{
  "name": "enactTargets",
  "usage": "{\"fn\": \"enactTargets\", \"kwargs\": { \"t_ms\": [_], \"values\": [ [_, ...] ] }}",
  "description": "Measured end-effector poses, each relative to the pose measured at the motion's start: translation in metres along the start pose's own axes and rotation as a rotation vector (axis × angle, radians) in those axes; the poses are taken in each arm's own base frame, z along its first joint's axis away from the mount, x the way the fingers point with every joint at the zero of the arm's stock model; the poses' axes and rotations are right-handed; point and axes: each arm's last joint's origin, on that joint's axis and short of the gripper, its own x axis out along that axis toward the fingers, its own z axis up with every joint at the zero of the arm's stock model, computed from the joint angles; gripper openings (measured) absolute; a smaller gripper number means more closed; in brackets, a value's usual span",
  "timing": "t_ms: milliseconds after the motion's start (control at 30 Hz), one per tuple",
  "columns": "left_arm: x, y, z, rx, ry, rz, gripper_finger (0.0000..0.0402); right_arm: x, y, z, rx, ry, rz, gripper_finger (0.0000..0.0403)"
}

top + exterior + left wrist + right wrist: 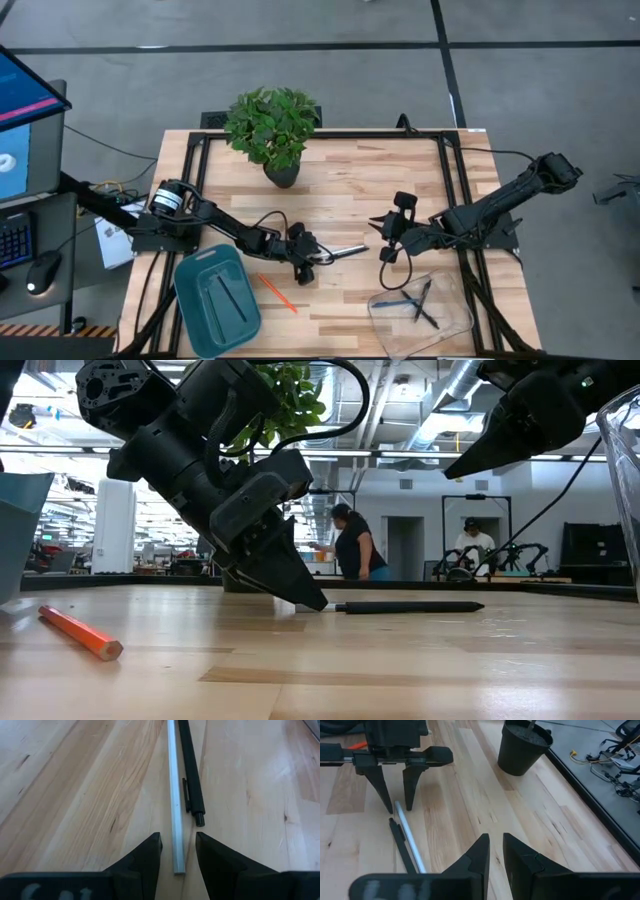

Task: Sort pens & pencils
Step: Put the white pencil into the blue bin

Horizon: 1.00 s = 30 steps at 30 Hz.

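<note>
Near the middle of the tabletop (340, 180), the left pincer (178, 851) stands tip-down with its two fingers parted, straddling the near end of a whitish pencil (173, 805). It has not closed; nothing is gripped yet, and the tips look to be at or just above the wood. A black pen (192, 770) lies just beside the whitish stick, nearly parallel and almost touching it, so the narrow straddle seems meant to take one and leave the other.

Further out, an orange pencil (277, 293) lies loose on the wood near a teal tray (190, 300), which already holds a dark stick (235, 298). On the opposite side a clear tray (452, 322) holds a blue pen (398, 302) and dark pens (426, 305), which suggests the sorting is well under way.

The right pincer (495, 851) hovers off the wood beside the clear tray, fingers nearly together and holding nothing, apparently waiting. A potted plant (272, 128) stands at the far edge.
</note>
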Motion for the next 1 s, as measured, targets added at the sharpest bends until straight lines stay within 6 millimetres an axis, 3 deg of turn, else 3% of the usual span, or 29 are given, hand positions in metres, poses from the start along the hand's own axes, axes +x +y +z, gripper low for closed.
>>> {"fn": "enactTargets", "kwargs": {
  "t_ms": [267, 800, 1000],
  "values": [
    [0.0002, 0.0002, -0.0004, -0.004, 0.002, 0.000, 0.0116, 0.0000, 0.0000, 0.0000, 0.000, 0.000, 0.000, 0.0075],
    [0.0002, 0.0010, -0.0006, -0.008, -0.007, 0.026, 0.0014, 0.0000, 0.0000, 0.0000, 0.000, 0.000, 0.000, 0.0075],
    [0.0002, 0.0011, -0.0006, -0.008, -0.008, 0.026, 0.0010, 0.0000, 0.0000, 0.0000, 0.000, 0.000, 0.000, 0.0075]
  ]
}}
